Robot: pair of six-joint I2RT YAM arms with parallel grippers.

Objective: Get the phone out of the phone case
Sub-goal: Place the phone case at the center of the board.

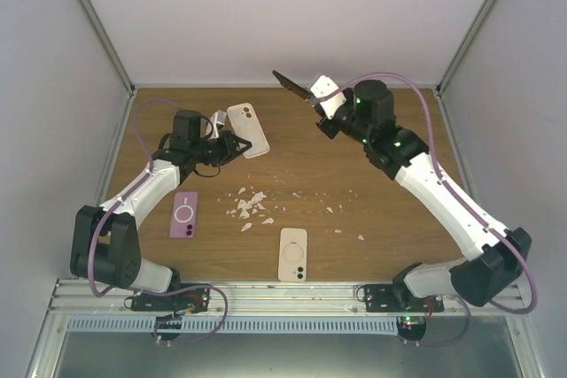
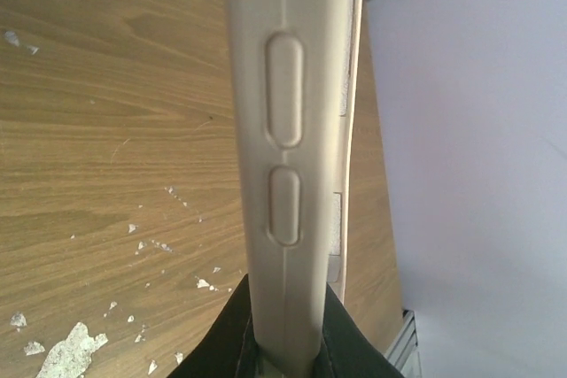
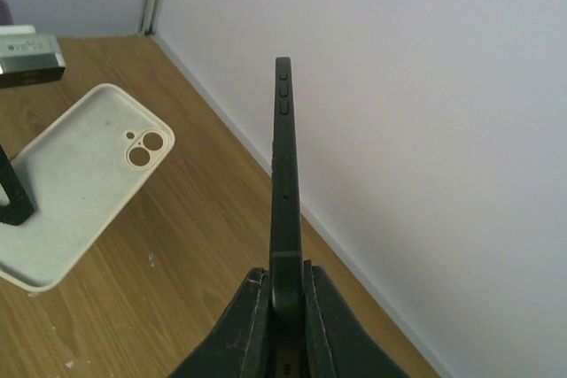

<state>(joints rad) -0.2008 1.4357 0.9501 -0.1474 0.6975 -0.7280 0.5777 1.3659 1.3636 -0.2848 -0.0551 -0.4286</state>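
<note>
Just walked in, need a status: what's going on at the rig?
The left gripper is shut on the empty beige case. The right gripper is shut on the dark phone, held apart from it near the far wall, so the phone is out. A purple case and a second beige case lie on the table.

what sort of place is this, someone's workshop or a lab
Most likely a robotics lab test cell: a wooden table boxed in by plain white panels, left arm and right arm bolted at its near edge, a pink case and a beige case laid out.
</note>
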